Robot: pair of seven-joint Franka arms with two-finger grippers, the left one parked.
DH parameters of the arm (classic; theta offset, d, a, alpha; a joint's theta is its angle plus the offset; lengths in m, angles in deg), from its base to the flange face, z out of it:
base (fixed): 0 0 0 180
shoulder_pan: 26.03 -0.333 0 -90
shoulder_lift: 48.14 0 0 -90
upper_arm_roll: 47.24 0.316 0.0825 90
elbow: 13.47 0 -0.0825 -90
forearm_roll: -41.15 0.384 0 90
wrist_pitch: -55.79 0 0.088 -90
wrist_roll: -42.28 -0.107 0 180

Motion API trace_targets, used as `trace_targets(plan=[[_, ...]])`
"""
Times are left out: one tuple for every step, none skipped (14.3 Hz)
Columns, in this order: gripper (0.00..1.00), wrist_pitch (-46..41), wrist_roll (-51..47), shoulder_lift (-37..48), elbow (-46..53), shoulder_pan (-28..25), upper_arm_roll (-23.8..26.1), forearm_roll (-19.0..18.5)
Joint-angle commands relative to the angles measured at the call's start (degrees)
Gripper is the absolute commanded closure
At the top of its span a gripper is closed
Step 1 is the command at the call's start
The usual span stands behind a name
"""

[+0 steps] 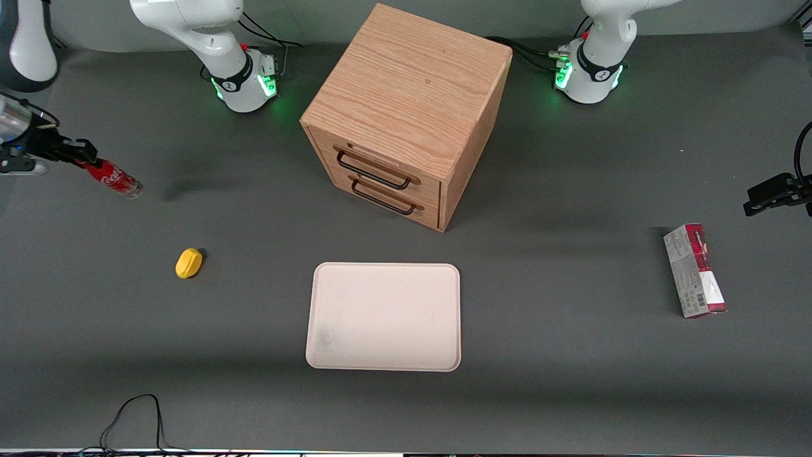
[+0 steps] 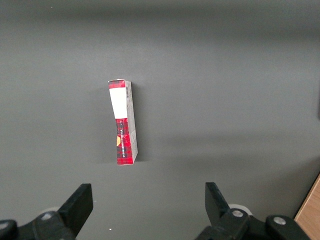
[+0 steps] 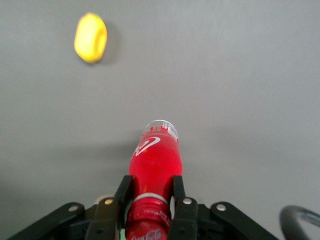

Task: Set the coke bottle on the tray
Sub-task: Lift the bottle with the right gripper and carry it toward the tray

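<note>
My right gripper [image 1: 84, 160] is shut on the coke bottle [image 1: 114, 178] near its red cap, at the working arm's end of the table. It holds the bottle tilted, above the table, clear base pointing down toward the tray's side. In the right wrist view the black fingers [image 3: 124, 195] clamp the bottle [image 3: 154, 165] at its neck. The cream tray [image 1: 384, 316] lies flat in the middle of the table, nearer the front camera than the cabinet, and nothing lies on it.
A yellow lemon-like object [image 1: 188, 263] lies on the table below and nearer the camera than the bottle; it also shows in the right wrist view [image 3: 90, 37]. A wooden drawer cabinet [image 1: 406, 114] stands at the middle. A red-and-grey carton [image 1: 694, 270] lies toward the parked arm's end.
</note>
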Motion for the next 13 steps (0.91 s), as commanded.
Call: trace_targets(plan=[[1.0,-9.95,-4.59,-8.09,17.45,-0.24,6.53,4.73],[1.0,-12.59,-6.61,-10.64,22.73,-0.24,8.65,7.19],[1.0,-14.88,-8.8,-12.66,27.39,-0.24,10.58,7.92],[1.0,-16.99,-10.74,-14.51,31.79,0.28,13.04,8.1],[1.0,-18.84,-12.15,-16.27,36.19,0.46,15.76,8.1],[1.0,-19.9,-13.47,-18.38,40.41,0.46,18.14,8.19],[1.0,-20.69,-15.13,-20.31,44.19,0.46,20.6,8.27],[1.0,-21.92,-17.07,-22.16,47.45,0.55,23.32,8.36],[1.0,-22.98,-19.78,-24.53,51.22,0.64,26.13,8.36],[1.0,-24.21,-22.77,-26.72,55.17,0.81,28.86,8.45],[1.0,-24.83,-25.76,-29.18,58.96,1.16,31.84,8.36],[1.0,-24.83,-28.92,-31.3,61.95,1.25,34.92,8.28],[1.0,-24.75,-31.39,-33.67,64.68,1.43,37.3,8.19]])
